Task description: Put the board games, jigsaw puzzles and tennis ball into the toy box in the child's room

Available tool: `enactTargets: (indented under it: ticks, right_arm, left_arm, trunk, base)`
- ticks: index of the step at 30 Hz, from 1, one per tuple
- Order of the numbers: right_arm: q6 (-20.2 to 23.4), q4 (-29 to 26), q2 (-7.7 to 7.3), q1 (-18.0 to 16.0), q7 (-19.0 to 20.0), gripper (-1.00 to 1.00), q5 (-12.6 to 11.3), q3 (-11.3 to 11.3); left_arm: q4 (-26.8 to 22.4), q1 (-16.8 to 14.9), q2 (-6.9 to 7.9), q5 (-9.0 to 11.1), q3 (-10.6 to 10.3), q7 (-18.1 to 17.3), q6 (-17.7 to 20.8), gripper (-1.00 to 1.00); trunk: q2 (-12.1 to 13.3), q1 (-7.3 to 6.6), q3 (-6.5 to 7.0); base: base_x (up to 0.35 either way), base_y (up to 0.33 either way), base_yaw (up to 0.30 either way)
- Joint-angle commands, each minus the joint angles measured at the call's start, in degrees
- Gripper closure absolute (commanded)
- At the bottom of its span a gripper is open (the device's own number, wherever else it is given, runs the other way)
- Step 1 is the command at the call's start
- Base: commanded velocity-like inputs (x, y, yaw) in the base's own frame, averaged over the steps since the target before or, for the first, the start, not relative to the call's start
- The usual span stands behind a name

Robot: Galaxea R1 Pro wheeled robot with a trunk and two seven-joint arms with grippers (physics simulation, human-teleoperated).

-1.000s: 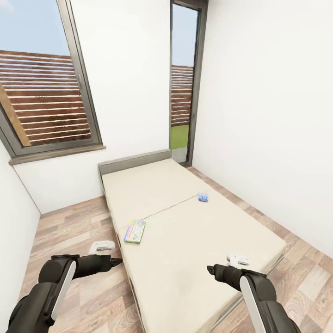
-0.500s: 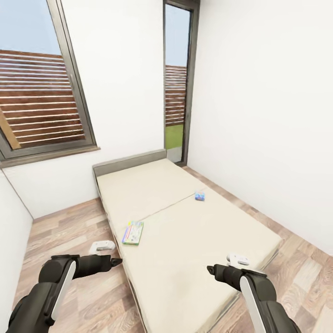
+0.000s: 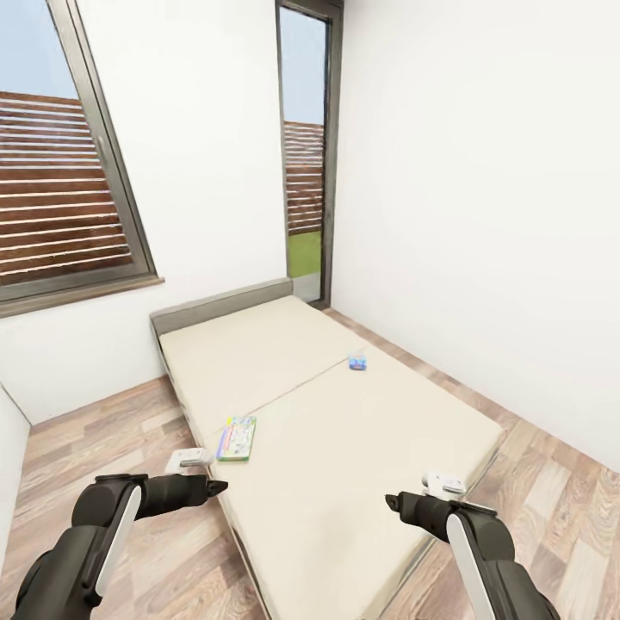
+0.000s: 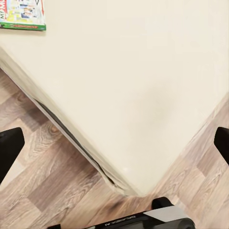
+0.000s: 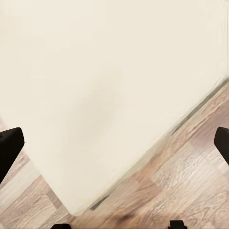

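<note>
Both hands, left hand (image 4: 114, 143) and right hand (image 5: 114, 143), fingers spread wide, over the bed (image 3: 344, 448) corner beside bare floor (image 3: 551, 482).

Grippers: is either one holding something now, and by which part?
Nothing is held. The left gripper and right gripper are both open above the bed; both games lie untouched.

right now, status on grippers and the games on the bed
Left gripper open, right gripper open, both empty. Green game near bed edge, blue game farther back. Nothing between.
</note>
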Motion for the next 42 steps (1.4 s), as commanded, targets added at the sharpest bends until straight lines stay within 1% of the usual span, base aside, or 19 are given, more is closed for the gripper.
enactTargets:
  ticks: [1,28,37,42]
  right_arm:
    - [0.3,-0.1,0.05,-0.1,-0.1,-1.0,-0.3,-0.1]
    - [0.3,-0.1,0.04,-0.1,0.0,-1.0,-0.3,-0.1]
    - [0.3,-0.1,0.02,-0.1,0.0,-1.0,-0.3,-0.1]
    - [0.3,0.0,0.02,-0.1,0.0,-1.0,-0.3,-0.1]
  left_arm:
    - [-0.1,0.0,0.01,0.0,0.1,-0.2,0.3,-1.0]
    - [-0.1,0.0,0.02,0.0,0.1,-0.2,0.3,-1.0]
    - [-0.1,0.0,0.07,0.0,0.1,-0.2,0.3,-1.0]
    - [-0.1,0.0,0.06,0.0,0.1,-0.2,0.3,-1.0]
  trunk:
    - [-0.1,0.04,-0.13]
    - [-0.1,0.04,-0.13]
    - [-0.1,0.04,-0.13]
    - [-0.1,0.04,-0.13]
  base:
    - [0.0,0.149,-0.214]
    - [0.0,0.218,-0.274]
    - [0.0,0.097,-0.28]
    - [0.0,0.221,-0.28]
